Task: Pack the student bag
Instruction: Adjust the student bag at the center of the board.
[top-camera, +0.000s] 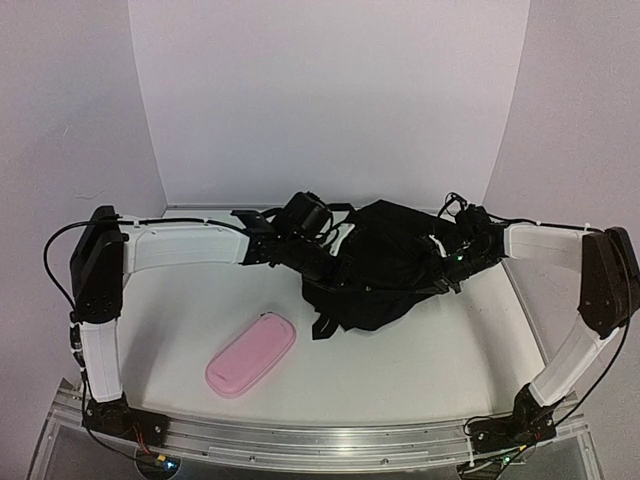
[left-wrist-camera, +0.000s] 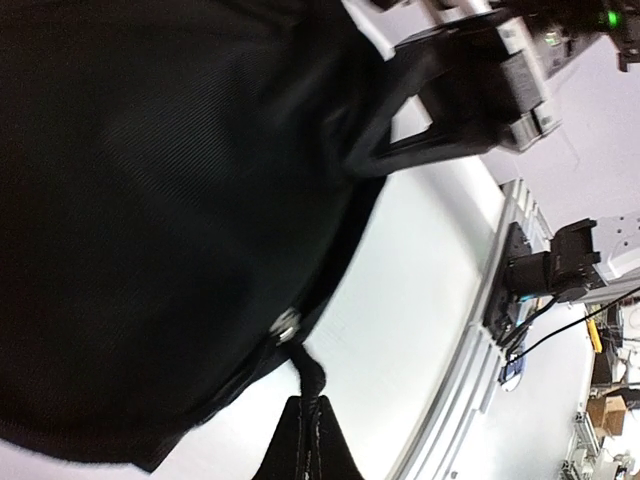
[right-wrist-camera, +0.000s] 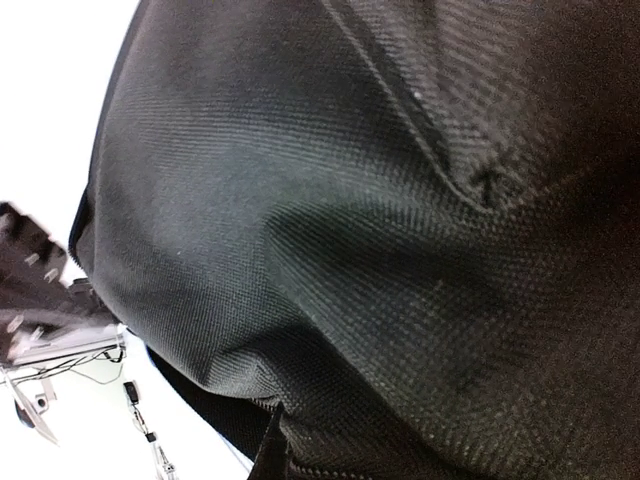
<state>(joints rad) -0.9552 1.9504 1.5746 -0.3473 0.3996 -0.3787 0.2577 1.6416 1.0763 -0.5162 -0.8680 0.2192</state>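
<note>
The student bag (top-camera: 385, 270), a soft black backpack, lies slumped at the back centre of the table. My left gripper (top-camera: 325, 262) is at its left edge. In the left wrist view that gripper (left-wrist-camera: 313, 402) is shut on the black zip pull (left-wrist-camera: 312, 375), which hangs from the metal slider (left-wrist-camera: 288, 322). My right gripper (top-camera: 447, 262) is at the bag's right side. In the right wrist view black fabric (right-wrist-camera: 380, 200) fills the frame, and the gripper (right-wrist-camera: 278, 440) pinches a fold of it at the bottom edge. A pink pencil case (top-camera: 251, 353) lies apart from the bag, at the front left.
White walls enclose the table at the back and both sides. A metal rail (top-camera: 320, 440) runs along the near edge. A bag strap with a buckle (top-camera: 322, 325) trails toward the front. The right arm's wrist (left-wrist-camera: 480, 80) shows beyond the bag in the left wrist view.
</note>
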